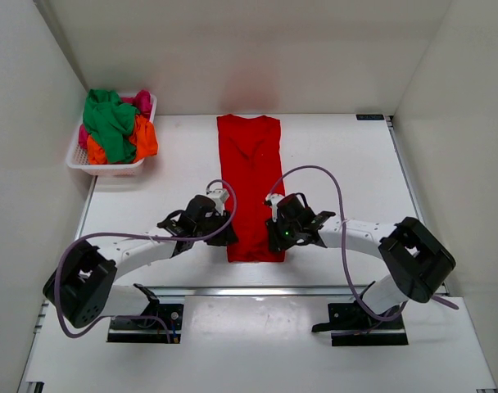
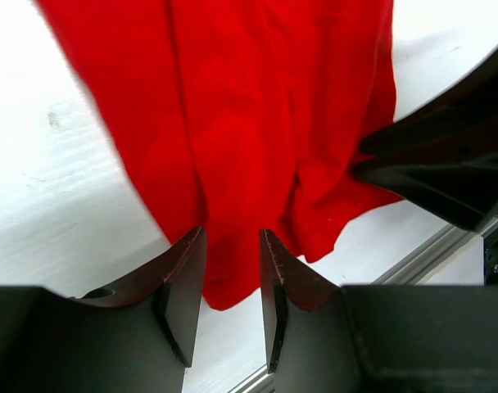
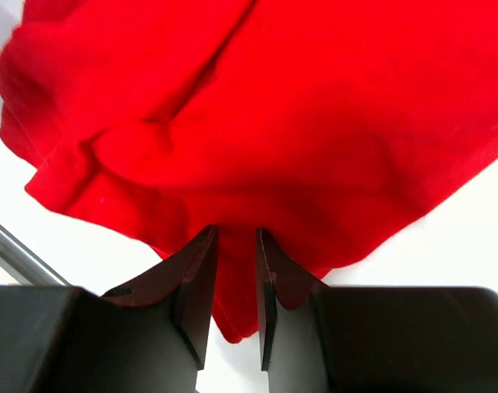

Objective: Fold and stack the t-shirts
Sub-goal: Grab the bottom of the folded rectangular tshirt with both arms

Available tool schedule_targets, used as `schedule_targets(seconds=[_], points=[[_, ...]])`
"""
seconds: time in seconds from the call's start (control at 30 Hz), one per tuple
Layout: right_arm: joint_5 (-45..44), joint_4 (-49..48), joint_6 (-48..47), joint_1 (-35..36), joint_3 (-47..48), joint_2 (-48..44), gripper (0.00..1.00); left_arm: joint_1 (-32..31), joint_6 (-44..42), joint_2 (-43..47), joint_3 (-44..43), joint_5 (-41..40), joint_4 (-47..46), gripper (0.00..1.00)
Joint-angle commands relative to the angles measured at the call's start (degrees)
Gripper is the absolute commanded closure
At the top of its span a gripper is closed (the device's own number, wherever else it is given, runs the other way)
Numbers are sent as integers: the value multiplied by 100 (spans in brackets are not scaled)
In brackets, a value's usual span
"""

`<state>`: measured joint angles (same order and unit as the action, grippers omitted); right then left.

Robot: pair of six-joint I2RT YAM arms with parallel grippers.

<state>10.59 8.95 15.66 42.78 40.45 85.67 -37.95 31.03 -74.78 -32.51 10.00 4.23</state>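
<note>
**Only the right claw clamped on the near end of the red t-shirt**

The left claw (image 2: 233,270) is part open above the red t-shirt (image 1: 249,176). Red cloth shows through the gap between its fingers (image 2: 187,270), and creases run up and away from them. The right claw (image 3: 236,270) grips the same shirt, with a bunched fold caught between its two fingers (image 3: 282,274) and a point of cloth reaching back between them toward the palm.

From above, the claws face each other across the shirt's near end. The left one is at its left edge and the right one at its right edge, with only the cloth between them. In the left wrist view, the right claw's dark body sits just to the right of the left claw, at the edge of the cloth.

Away from the claws the shirt stretches over the white table (image 1: 347,164) as a long narrow strip, plain bright red, with its collar at the end farthest from both. That far part lies flat and smooth. Close to the fingers the cloth is rumpled into soft ridges.

Well beyond the left claw and off to its left, a white lattice basket (image 1: 110,169) holds a crumpled heap: a green t-shirt (image 1: 110,123), an orange t-shirt (image 1: 145,139) and a pink t-shirt (image 1: 141,100), well apart from the red one
</note>
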Motion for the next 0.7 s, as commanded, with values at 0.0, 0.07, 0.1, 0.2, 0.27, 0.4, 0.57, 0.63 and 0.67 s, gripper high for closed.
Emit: schedule_targets(seconds=[0.0,0.07,0.1,0.2,0.27,0.4,0.57,0.63,0.67], points=[[-119,-245,-36,-86,77,204,77,-159,70,60,-80,-147,-46,57],[-136,-218,-37,-103,156,283,78,-221,44,130,-115,-321,157,56],[-171,-210,-80,-86,148,362,77,-239,70,148,-71,-410,235,55],[-154,-227,-89,-112,156,354,78,-151,35,140,-62,-464,298,52],[-145,-271,-37,-104,121,372,77,-186,-61,17,-132,-507,395,52],[-162,-175,-81,-86,113,337,78,-300,-79,-369,-290,-376,500,52],[-180,28,-89,-33,112,64,77,-344,-53,-511,-255,-271,448,63],[-136,141,-19,-121,-54,-68,77,-327,-35,-511,-299,-235,473,78],[-162,168,-54,-139,-80,-94,77,-327,-61,-502,-352,-227,543,81]])
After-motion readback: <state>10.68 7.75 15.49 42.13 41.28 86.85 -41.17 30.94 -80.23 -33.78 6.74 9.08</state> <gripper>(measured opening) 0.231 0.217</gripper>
